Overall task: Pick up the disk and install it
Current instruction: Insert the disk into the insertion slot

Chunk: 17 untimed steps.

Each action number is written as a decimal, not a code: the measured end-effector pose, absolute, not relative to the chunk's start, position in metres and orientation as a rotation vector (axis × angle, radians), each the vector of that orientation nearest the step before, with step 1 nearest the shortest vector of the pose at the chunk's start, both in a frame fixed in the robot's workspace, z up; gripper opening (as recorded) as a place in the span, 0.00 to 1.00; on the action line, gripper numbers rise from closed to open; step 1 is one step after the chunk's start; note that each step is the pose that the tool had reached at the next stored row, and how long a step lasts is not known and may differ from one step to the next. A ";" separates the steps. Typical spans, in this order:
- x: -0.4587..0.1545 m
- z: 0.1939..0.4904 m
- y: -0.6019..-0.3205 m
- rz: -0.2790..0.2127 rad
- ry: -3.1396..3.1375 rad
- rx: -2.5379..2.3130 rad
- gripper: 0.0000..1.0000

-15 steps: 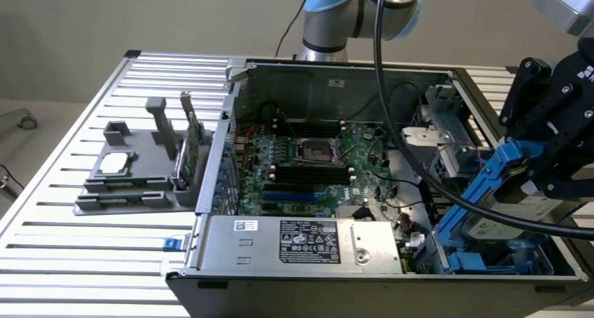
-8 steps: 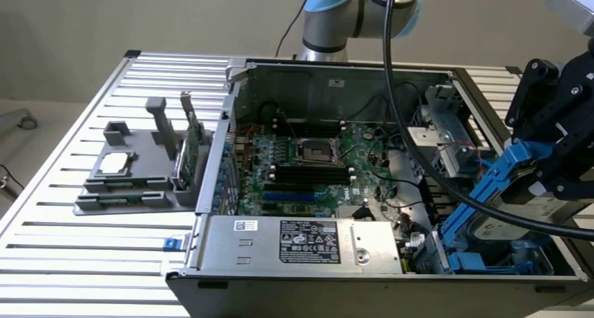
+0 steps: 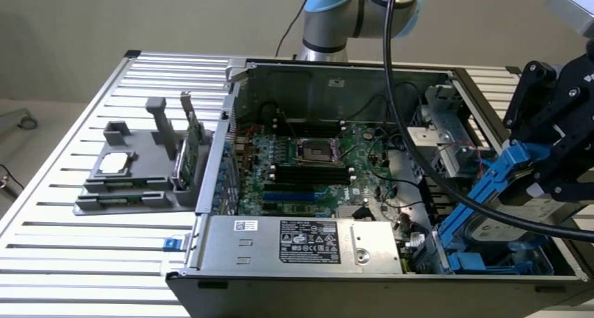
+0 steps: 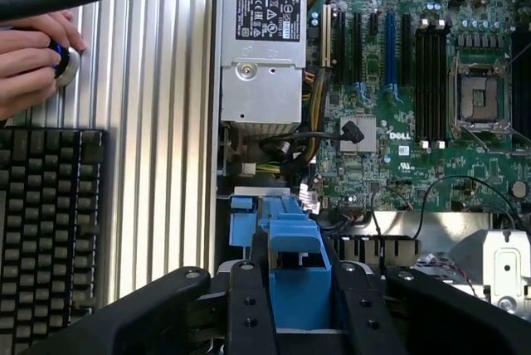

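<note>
Gripper (image 4: 299, 309) clamped on disk (image 4: 297, 251), blue frame in its grip. Disk tilted, up over one end of computer case (image 3: 371, 296), not yet in. Case lies open on ribbed silver tabletop (image 3: 83, 252). Grey parts holder (image 3: 130, 189) beside case. Black keyboard (image 4: 50, 230) and person's hand (image 4: 29, 60) on tabletop near case. Plain beige wall (image 3: 139, 19) behind case.
</note>
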State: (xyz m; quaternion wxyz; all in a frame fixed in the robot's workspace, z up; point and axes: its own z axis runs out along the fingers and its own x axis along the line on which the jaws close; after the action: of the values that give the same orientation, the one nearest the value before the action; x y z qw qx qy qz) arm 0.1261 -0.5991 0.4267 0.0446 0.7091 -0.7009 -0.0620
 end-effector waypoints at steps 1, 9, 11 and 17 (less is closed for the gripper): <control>0.126 0.426 -0.599 -0.190 -2.141 2.167 0.33; 0.128 0.423 -0.597 -0.192 -2.140 2.165 0.33; 0.128 0.423 -0.596 -0.192 -2.139 2.165 0.33; 0.130 0.419 -0.596 -0.194 -2.138 2.165 0.33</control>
State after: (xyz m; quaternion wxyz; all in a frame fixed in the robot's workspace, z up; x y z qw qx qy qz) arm 0.1303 -0.5960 0.4188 0.0463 0.7093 -0.7005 -0.0635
